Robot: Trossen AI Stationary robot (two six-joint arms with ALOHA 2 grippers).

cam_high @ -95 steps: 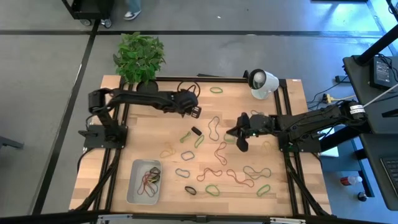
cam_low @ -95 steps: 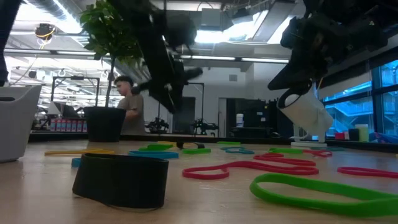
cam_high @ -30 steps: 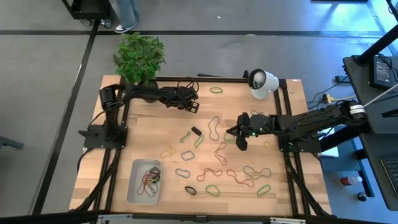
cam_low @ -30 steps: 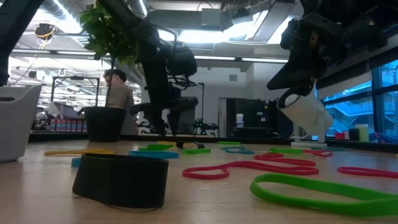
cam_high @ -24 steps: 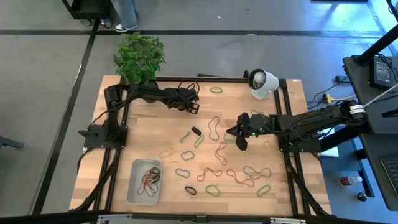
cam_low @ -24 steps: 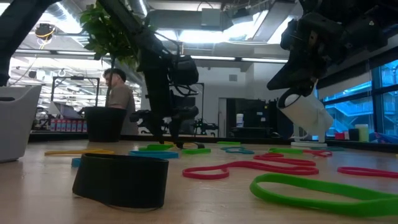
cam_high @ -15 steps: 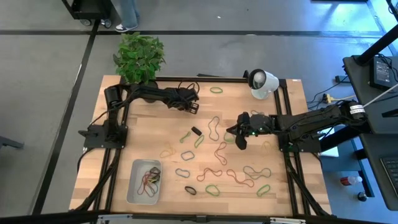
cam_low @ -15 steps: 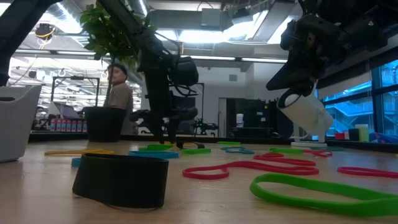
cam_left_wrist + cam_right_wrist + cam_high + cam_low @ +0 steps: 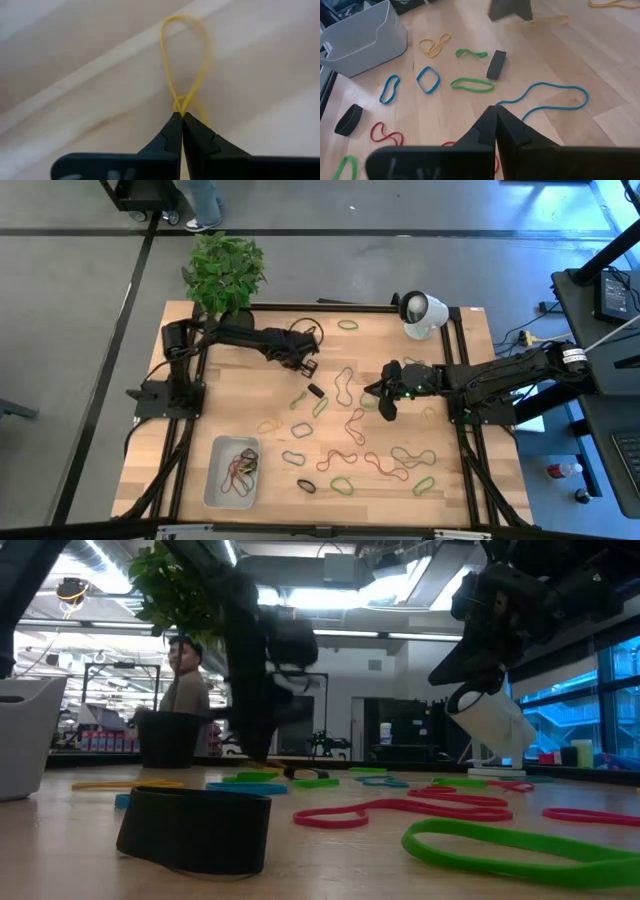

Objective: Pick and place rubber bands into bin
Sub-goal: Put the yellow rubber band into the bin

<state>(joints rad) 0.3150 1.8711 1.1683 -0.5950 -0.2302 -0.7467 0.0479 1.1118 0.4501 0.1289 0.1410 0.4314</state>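
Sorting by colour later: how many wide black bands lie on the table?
2. One black band lies mid-table; the second black band lies right of the bin. It may hide more.

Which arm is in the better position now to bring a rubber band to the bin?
Probably the left. The left gripper is shut on a yellow rubber band, and the bin lies on its side. The right gripper is shut and holds nothing.

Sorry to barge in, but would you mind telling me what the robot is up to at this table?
It is sorting rubber bands into the bin, which already holds a few. The left end effector has pinched shut on a yellow rubber band near the table's far side. The right end effector is shut and empty, waiting above the middle of the table. Many bands are scattered across the wood, such as a long blue one.
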